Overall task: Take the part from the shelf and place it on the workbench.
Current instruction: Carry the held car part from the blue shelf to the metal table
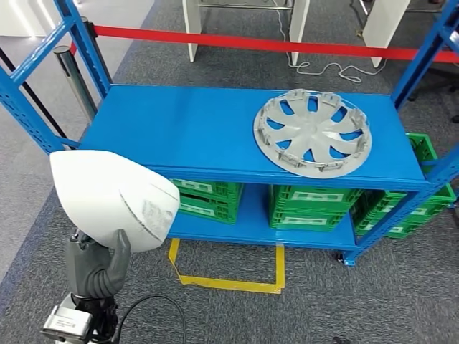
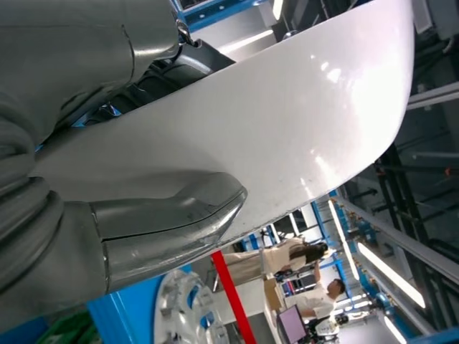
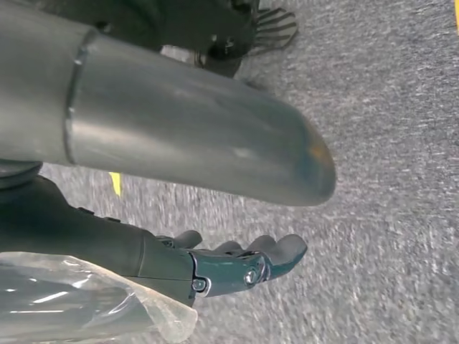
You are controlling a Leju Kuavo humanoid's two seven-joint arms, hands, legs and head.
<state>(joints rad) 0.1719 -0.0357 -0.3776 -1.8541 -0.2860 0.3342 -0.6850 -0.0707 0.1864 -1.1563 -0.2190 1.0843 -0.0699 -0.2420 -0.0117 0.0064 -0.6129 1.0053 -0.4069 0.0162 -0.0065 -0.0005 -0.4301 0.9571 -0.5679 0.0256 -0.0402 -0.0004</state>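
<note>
- One thick grey thumb (image 2: 168, 222) of the left hand (image 1: 97, 266) presses against the underside of the white part (image 1: 111, 197), with darker fingers on its other face, so this hand grips the part by its near edge.
- One smooth, glossy shell is what the part looks like: curved and thin-walled. I judge it light and stiff, but slippery under the thumb.
- Most of the shell overhangs beyond the grip, toward the shelf (image 1: 178, 129). It could tilt or swing, so a hold nearer its middle or a slow carry would be safer.
- Held clear of the shelf, the part sits in front of the top board's near left corner, above the carpet, and touches nothing else.
- Nothing lies in the right hand (image 3: 238, 261); its fingers are stretched out and slack, hanging over the grey carpet.
- Beyond, a silver wheel cover (image 1: 313, 132) lies flat on the right half of the top board, well apart from the part.
- Blue uprights (image 1: 81, 36) stand at the shelf's corners, and green crates (image 1: 314, 204) fill the lower level. Open room lies back toward the robot, over the carpet with its yellow floor marking (image 1: 232, 283).
- No workbench is in sight, so I judge a turn away is needed.
</note>
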